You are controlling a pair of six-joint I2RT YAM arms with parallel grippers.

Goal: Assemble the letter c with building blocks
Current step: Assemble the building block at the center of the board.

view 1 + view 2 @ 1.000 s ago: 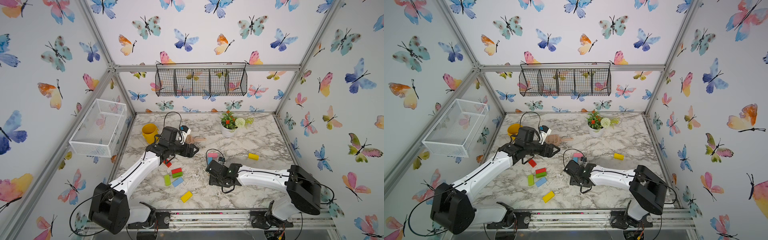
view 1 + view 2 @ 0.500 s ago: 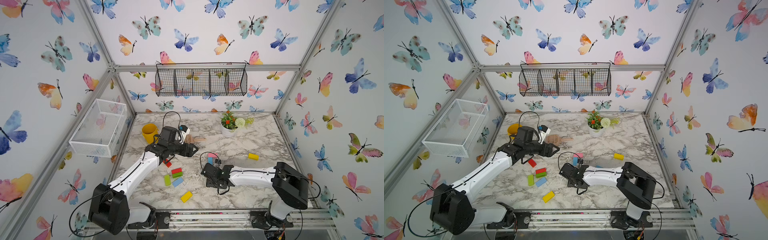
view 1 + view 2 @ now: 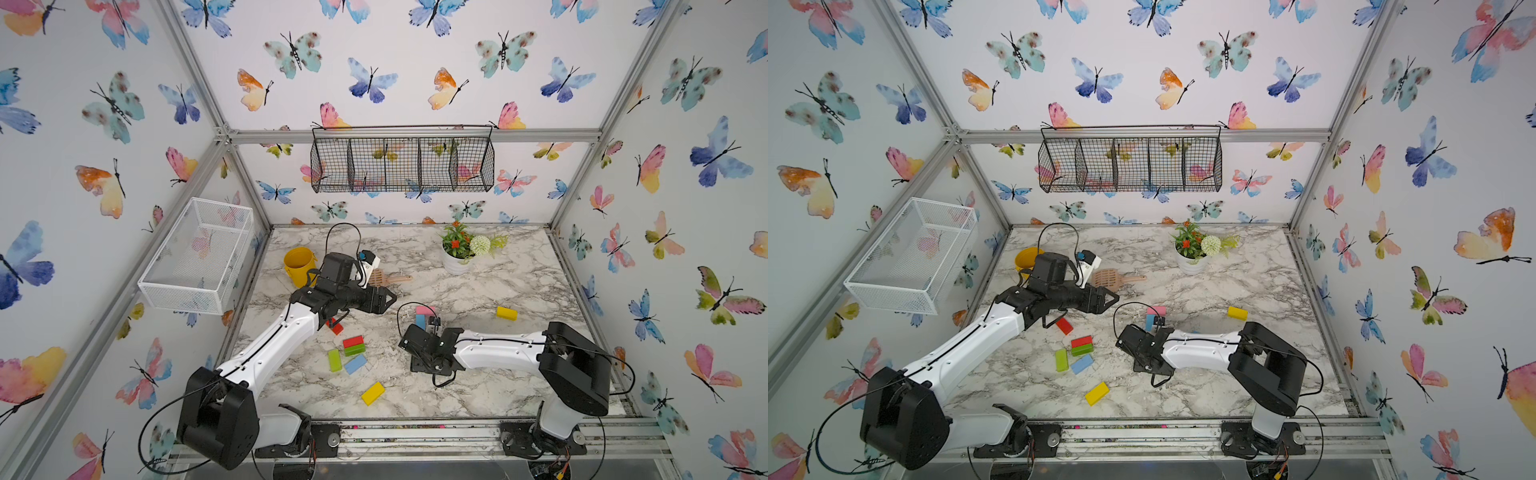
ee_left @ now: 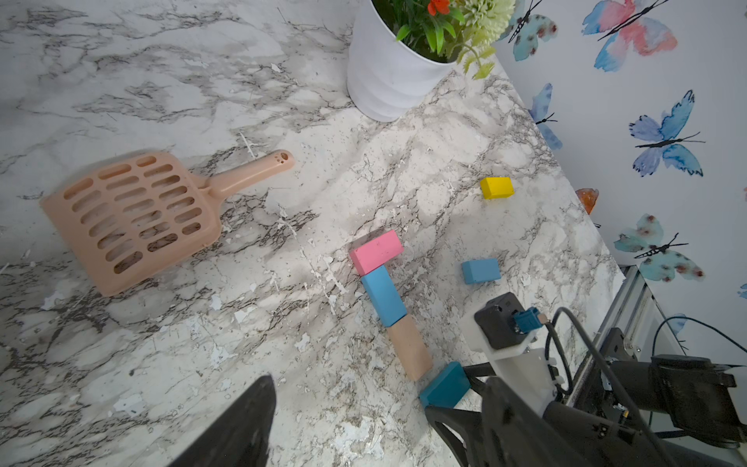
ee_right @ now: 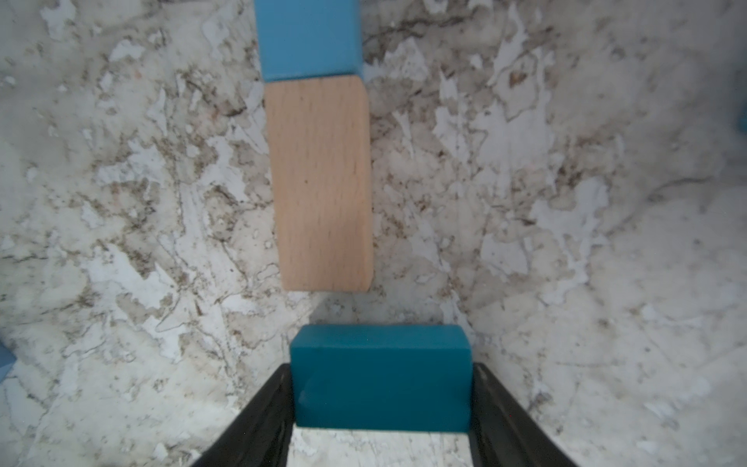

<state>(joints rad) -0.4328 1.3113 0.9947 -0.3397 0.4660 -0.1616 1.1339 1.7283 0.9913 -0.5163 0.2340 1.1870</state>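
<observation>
**Right wrist view: teal block [image 5: 380, 351] may knock the tan block [image 5: 323, 182]**

Here the right gripper [image 5: 380, 374] is clamped on the teal block's short ends. The block is held crosswise just off the tan block's free end, with a gap between them. The tan block's other end touches the light blue block [image 5: 309, 38], and the pink block [image 4: 376, 250] caps that.

Risks:
- Closing the gap too hard would likely shove the tan block and break the line.
- Opening fingers could drag the teal block askew.

Meanwhile the left gripper [image 3: 390, 296] is wide open, empty, and well apart from the tan block.
</observation>
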